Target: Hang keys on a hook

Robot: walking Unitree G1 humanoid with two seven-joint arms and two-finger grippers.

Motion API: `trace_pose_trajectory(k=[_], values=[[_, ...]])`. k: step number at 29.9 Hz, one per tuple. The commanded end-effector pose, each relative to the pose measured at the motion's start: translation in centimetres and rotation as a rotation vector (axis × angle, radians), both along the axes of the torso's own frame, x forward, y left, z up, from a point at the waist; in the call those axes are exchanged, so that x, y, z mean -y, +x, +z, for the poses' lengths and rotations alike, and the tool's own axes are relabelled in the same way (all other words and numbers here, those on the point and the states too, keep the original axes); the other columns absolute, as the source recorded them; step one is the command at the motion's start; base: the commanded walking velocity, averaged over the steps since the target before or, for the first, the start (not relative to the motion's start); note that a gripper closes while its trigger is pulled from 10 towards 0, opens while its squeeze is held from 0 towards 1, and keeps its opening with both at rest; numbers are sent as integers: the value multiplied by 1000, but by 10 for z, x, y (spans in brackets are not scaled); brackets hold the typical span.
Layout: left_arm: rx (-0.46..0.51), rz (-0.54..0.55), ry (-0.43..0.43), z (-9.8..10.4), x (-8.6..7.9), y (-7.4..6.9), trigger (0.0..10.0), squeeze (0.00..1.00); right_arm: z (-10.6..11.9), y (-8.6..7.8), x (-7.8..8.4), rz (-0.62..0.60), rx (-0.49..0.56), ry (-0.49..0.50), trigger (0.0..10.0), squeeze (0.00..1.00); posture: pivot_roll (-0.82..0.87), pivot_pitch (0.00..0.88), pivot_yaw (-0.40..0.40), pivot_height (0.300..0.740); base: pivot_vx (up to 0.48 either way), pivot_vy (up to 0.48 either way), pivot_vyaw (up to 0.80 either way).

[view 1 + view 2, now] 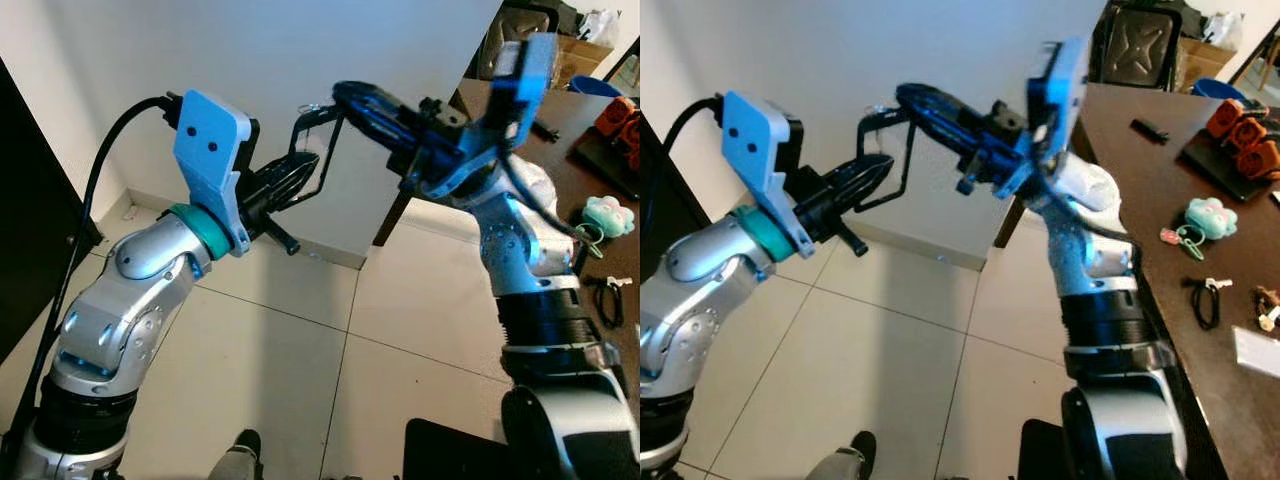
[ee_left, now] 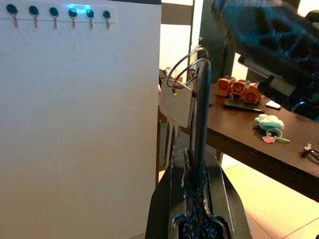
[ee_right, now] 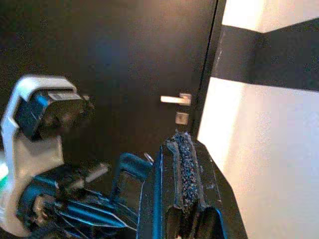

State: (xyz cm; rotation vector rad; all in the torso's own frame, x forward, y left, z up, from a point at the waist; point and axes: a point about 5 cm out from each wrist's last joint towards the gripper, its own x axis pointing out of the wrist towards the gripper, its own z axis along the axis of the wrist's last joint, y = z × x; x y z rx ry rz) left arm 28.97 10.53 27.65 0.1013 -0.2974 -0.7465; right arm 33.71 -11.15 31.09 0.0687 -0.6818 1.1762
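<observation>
Left pincer [image 2: 199,79] is clamped on the keys [image 2: 175,102], ring at its tip, held up near the white wall w/ the hook row [image 2: 56,12]. Right pincer [image 1: 345,95] is close by, can't tell if open.

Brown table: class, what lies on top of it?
On the brown table: orange items on a dark tray, a teal plush keychain, a black loop. The right arm covers its near edge.
</observation>
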Motion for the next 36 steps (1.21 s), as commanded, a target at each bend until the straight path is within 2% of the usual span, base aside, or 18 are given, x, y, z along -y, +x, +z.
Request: trace_pose_trajectory(k=[1, 2, 5, 8, 11, 12, 15, 16, 24, 33, 34, 36], values=[[20, -23, 15, 2, 5, -3, 4392, 0, 0, -2, 4, 18, -19, 42, 0, 0, 101, 80, -54, 740, 0, 0, 0], [20, -25, 16, 2, 6, -3, 9333, 0, -3, -3, 1, 39, -33, 56, 0, 0, 95, 83, -53, 740, 0, 0, 0], [20, -25, 15, 2, 7, -3, 9882, 0, -8, -6, -4, 79, -60, 81, 0, 0, 96, 85, -56, 740, 0, 0, 0], [20, -25, 15, 2, 8, -3, 10000, 0, -9, -7, -5, 90, -68, 88, 0, 0, 96, 85, -56, 740, 0, 0, 0], [21, -19, 13, 2, 7, -3, 10000, 0, -16, -8, -9, 93, -64, 33, 0, 0, 97, 85, -57, 740, 0, 0, 0], [21, -17, 13, 2, 7, -3, 10000, 0, -17, -6, -9, 62, -67, 20, 4314, 0, 97, 86, -58, 740, 0, 0, 0], [21, -16, 12, 2, 7, -3, 10000, 0, -18, -4, -9, 41, -72, 16, 4314, 0, 97, 86, -58, 740, 0, 0, 0], [21, -15, 12, 2, 7, -3, 10000, 0, -15, -3, -6, 24, -67, 15, 10000, 1000, 100, 86, -59, 740, 0, 0, 0], [19, -12, 11, 2, 6, -3, 10000, 0, -2, -6, 6, 20, -6, -6, 10000, 1000, 100, 88, -61, 740, 0, 0, 0], [18, -18, 10, 2, 7, -4, 10000, 0, -8, -13, -2, 69, 9, -76, 10000, 1000, 97, 90, -58, 740, 0, 0, 0], [18, -19, 11, 2, 7, -4, 10000, 0, -10, -13, -4, 62, 13, -105, 10000, 0, 97, 93, -55, 740, 0, 0, 0], [17, -21, 12, 3, 7, -4, 10000, 0, -11, -9, -6, 26, 23, -144, 10000, 0, 97, 94, -55, 740, 0, 0, 0]])
